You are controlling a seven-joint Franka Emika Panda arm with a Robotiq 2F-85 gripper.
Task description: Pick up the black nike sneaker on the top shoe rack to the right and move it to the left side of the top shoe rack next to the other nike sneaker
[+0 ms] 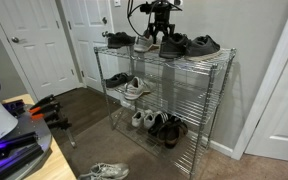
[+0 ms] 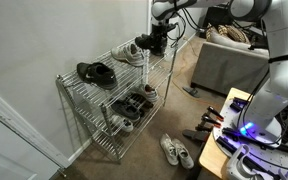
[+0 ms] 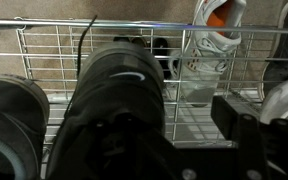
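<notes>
Pincer (image 3: 144, 118) hangs right over the black nike sneaker (image 3: 119, 90), jaws apart. Only one side wall of the shoe is between them, so I'd say squeeze that wall.

One tool (image 1: 160, 33) hangs over one wire rack (image 1: 196, 120). Its tabletop (image 1: 220, 56) carries four sneakers: one black sneaker (image 1: 171, 44) directly under the tool, a second black one (image 1: 205, 44) to one side of the tool, and on the tool's other side one white-grey sneaker (image 1: 142, 44) and a third black one (image 1: 118, 40). One tier below the tool sit two mid-tier shoes (image 1: 117, 79). The tier under that holds roughly four lower-tier shoes (image 1: 169, 128), too small to count surely. Two white sneakers (image 1: 104, 171) lie on the floor, well away from the tool.
</notes>
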